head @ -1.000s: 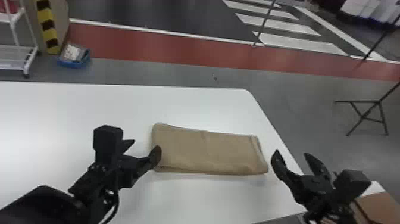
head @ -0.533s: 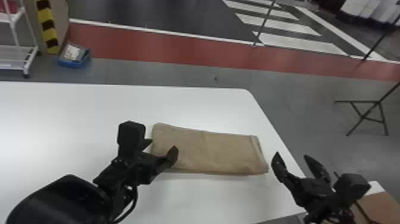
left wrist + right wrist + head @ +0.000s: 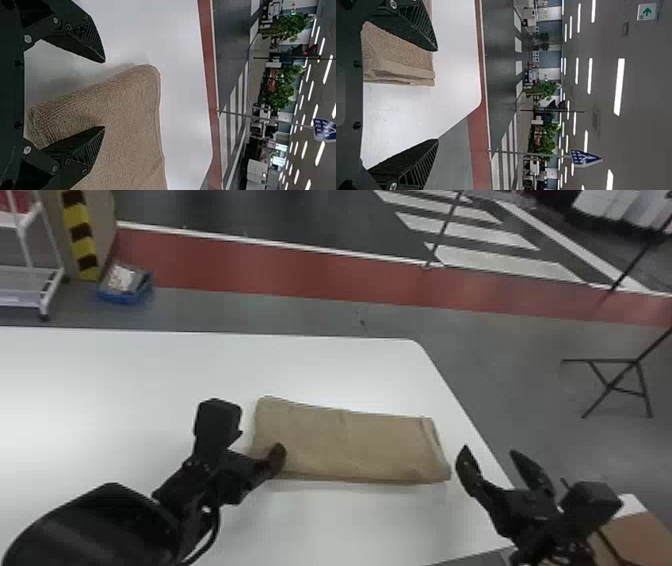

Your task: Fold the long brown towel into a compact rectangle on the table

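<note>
I'm looking remotely into a big indoor hall made up like a street: a dark road (image 3: 300,215) with white crossing stripes (image 3: 500,261), a red strip (image 3: 280,267) beside it, a blue road sign (image 3: 585,157) and greenery (image 3: 287,25). Rows of strip lights (image 3: 619,87) run along the grey ceiling (image 3: 645,118).

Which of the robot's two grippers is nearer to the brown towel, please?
Left. The left gripper is open at the towel's left end, one finger overlapping the cloth in the head view; the right gripper is open beyond the right end, apart from it.
</note>
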You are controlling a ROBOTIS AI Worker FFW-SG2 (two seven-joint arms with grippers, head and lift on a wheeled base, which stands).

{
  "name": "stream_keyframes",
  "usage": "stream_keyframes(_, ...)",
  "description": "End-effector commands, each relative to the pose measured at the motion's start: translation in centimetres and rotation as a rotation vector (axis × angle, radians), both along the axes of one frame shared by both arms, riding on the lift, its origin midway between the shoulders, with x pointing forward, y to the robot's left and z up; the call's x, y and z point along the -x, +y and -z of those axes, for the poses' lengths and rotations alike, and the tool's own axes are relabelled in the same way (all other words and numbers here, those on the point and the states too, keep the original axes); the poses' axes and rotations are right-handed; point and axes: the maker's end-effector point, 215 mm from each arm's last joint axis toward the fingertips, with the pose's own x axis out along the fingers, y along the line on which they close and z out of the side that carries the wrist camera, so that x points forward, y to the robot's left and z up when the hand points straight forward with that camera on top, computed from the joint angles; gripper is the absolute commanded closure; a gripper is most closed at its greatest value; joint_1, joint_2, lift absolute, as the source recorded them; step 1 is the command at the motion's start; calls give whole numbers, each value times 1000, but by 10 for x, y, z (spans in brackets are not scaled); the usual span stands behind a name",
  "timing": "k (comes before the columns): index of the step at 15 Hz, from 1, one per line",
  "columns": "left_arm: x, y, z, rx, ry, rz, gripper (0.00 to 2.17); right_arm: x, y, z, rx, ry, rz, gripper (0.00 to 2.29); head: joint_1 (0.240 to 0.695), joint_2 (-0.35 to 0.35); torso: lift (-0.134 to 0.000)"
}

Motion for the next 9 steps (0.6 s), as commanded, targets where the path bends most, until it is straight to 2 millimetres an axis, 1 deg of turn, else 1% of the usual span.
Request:
stream_keyframes(1, 2, 1, 4, -10, 12, 3, 397, 0, 0, 1, -1, 1, 0, 66, 695, -350, -123)
stream_keyframes(3, 1, 2, 3, -10, 10, -1, 788, 0, 0, 0, -2, 0, 1, 70, 695, -350, -123)
stream_keyframes(4, 1, 3, 4, -11, 10, -4, 1119, 1, 0, 1, -2, 2, 1, 70, 695, -350, -123)
stream_keyframes(5, 1, 5, 3, -10, 10, -3, 1308, 1, -1, 2, -3, 2, 3, 70, 695, -350, -123)
stream_keyframes(6, 1, 6, 3, -8, 9, -5, 1355, 2, -2, 3, -8, 3, 4, 70, 695, -350, -123)
stream_keyframes(7, 0, 6, 1, -4, 8, -7, 1355, 1, -1, 3, -10, 3, 3, 70, 695, -350, -123)
stream_keyframes(9, -2, 14, 0, 1, 7, -25, 1426, 0, 0, 3, -12, 0, 2, 70, 695, -350, -123)
